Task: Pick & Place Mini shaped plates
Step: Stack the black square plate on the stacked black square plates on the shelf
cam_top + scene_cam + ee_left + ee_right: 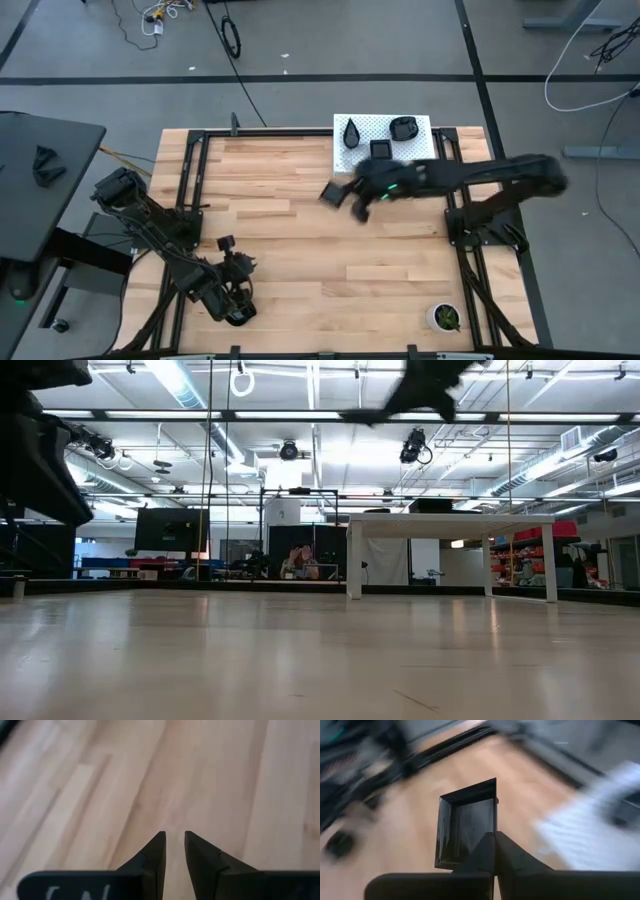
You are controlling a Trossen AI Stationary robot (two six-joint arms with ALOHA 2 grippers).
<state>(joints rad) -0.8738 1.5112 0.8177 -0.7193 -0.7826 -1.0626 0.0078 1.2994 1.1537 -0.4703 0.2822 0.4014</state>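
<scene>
One square black dish (pixel 466 822) hangs above the wooden table (pixel 290 260), its rim clamped between the right gripper (pixel 357 200)'s shut jaws. Three more dishes rest on the white perforated mat (pixel 420 128). Glossy and rigid, the dish looks light but slippery; the thin rim seems the only purchase. The left gripper (pixel 174 855) idles low over the table's near left edge, jaws slightly apart, empty.

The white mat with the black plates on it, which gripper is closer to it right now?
Right. The right gripper, holding a square plate, is just off the white mat edge. The left gripper sits by the table's near edge, far away.
</scene>
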